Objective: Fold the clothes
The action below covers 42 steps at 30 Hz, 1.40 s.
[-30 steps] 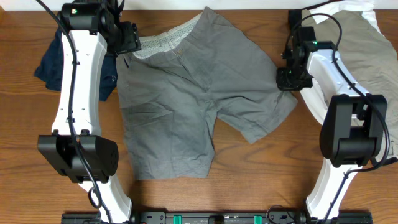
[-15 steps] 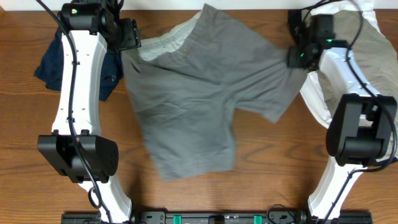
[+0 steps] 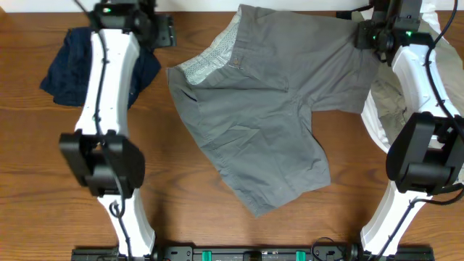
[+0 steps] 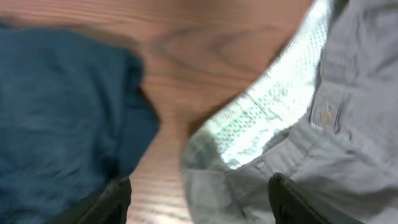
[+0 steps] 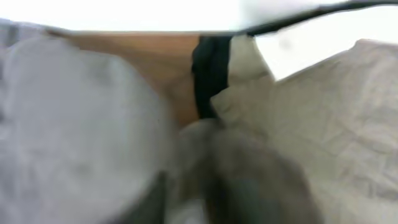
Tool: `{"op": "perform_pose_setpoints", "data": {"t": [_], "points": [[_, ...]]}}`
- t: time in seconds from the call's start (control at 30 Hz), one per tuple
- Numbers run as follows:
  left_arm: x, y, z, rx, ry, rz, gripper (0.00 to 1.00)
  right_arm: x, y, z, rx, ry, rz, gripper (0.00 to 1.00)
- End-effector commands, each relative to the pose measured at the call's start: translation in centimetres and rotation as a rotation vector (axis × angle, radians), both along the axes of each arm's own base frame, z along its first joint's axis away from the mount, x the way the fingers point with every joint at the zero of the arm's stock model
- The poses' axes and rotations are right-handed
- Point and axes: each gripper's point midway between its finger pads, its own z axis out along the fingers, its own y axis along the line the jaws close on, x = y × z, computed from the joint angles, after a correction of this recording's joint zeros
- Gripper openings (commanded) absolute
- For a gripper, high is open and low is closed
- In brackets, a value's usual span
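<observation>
The mid-grey shorts lie spread over the middle of the table, turned at an angle, with the paler inner waistband showing at the back left. My left gripper is open just behind the waistband corner. In the left wrist view its fingers stand wide apart over the waistband. My right gripper is at the back right, opening at the edge of one leg. The right wrist view is blurred, with grey cloth at the fingers.
A navy garment lies bunched at the back left and also shows in the left wrist view. A khaki and white pile lies at the back right under my right arm and shows in the right wrist view.
The right gripper has pulled the shorts' leg back and to the right, dragging and turning the shorts. The left gripper has stayed open and shifted a little right.
</observation>
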Motion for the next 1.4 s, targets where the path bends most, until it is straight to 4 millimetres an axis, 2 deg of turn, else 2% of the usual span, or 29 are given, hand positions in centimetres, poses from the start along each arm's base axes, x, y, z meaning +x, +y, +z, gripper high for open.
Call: {"op": "perform_pose_setpoints", "data": {"t": [0.0,0.2,0.37,0.47,0.57,0.8,1.0,1.2,1.37], "points": [[0.1,-2.8,-2.8,0.063,0.039,-0.215,0.72,-0.5,1.6,1.2,0.043,0.029,0.077,0.99],[-2.1,-5.5,-7.7,0.184,0.169,-0.534,0.72,-3.8,5.3,1.1,0.177,0.169,0.175,0.99],[-4.0,-5.4,-11.4,0.189,0.305,-0.603,0.72,-5.2,7.9,0.5,0.190,0.232,0.220,0.99],[-5.5,-5.2,-12.8,0.190,0.382,-0.644,0.72,-5.3,9.0,0.5,0.188,0.234,0.241,0.99],[-6.7,-5.0,-13.4,0.185,0.439,-0.660,0.72,-5.3,9.9,0.5,0.186,0.233,0.258,0.99],[-8.0,-4.7,-14.9,0.178,0.512,-0.662,0.75,-5.8,11.0,0.3,0.187,0.251,0.277,0.99],[-8.1,-4.7,-15.8,0.174,0.525,-0.653,0.79,-6.9,12.0,-0.3,0.192,0.300,0.285,0.99],[-7.0,-3.8,-16.5,0.238,0.507,-0.636,0.84,-7.3,12.5,-0.9,0.192,0.319,0.291,0.99],[-7.3,-3.7,-18.0,0.236,0.540,-0.638,0.87,-7.3,12.6,-1.0,0.192,0.322,0.292,0.99]]}}
